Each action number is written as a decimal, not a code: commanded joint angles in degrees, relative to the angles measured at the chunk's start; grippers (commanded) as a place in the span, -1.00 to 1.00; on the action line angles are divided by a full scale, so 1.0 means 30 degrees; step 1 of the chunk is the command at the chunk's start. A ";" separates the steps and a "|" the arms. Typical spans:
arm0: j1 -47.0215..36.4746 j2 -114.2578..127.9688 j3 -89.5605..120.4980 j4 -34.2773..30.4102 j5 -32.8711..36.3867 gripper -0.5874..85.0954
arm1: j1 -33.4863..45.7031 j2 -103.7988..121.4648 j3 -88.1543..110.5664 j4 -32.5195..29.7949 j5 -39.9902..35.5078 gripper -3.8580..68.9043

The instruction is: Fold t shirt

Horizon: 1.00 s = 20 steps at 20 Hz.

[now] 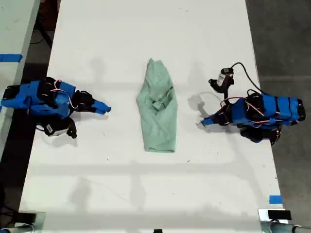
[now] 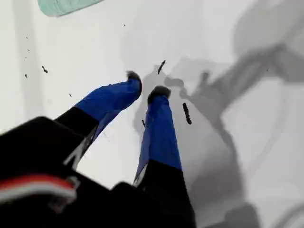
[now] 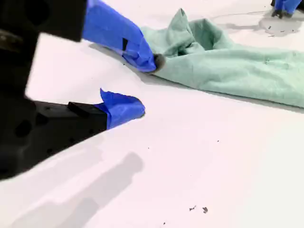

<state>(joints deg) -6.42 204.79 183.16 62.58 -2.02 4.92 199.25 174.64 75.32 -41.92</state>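
Note:
The t shirt point(image 1: 158, 109) is pale mint green and lies as a long wrinkled strip in the middle of the white table, its narrow end away from the camera. My first gripper point(image 1: 203, 121) rests low at the exterior view's right, pointing at the shirt and apart from it. Its blue fingers point(image 2: 159, 123) stand open by a narrow gap with nothing between them; a shirt corner point(image 2: 61, 5) shows ahead. My second gripper point(image 1: 106, 108) lies at the exterior view's left, open and empty point(image 3: 145, 85), just short of the shirt's edge point(image 3: 237, 61).
A black cable with a small connector point(image 1: 223, 77) loops beside the first arm. Blue tape marks point(image 1: 274, 199) sit near the table's point(image 1: 146, 194) front corner at the exterior view's right. Dark floor borders both sides of the table. Small dark specks point(image 2: 186, 113) dot the surface.

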 commanded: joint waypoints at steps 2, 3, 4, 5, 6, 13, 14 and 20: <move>-0.0176 0.0117 0.0176 -0.0088 0.0059 -0.72 | 0.0146 0.0293 0.1230 0.0146 -0.0293 -0.73; -0.0176 0.0117 0.0176 -0.0088 0.0059 -0.72 | 0.0146 0.0293 0.1230 0.0146 -0.0293 -0.73; -0.0176 0.0117 0.0176 -0.0088 0.0059 -0.72 | 0.0176 0.0293 0.1230 0.0146 -0.0029 -0.74; -0.0176 0.0117 0.0176 -0.0088 0.0059 -0.72 | 0.0732 0.0322 0.1230 0.0059 0.0469 -0.75; -0.0176 0.0117 0.0176 -0.0088 0.0059 -0.72 | 0.1729 0.0322 0.1230 0.0088 0.0645 -0.76; -0.0146 0.0117 0.0176 -0.0088 0.0059 -0.72 | 0.4189 0.0322 0.1230 0.0059 1.5088 -0.73; -0.0146 0.0117 0.0176 -0.0088 0.0059 -0.72 | 0.4014 0.0381 0.1201 -0.0176 1.8223 -0.48; -0.0146 0.0117 0.0176 -0.0088 0.0059 -0.72 | 0.1260 0.0469 0.0059 -0.0967 1.2012 -0.37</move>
<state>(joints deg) -6.42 204.79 183.16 62.58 -2.02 12.66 200.30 174.29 79.28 -1.41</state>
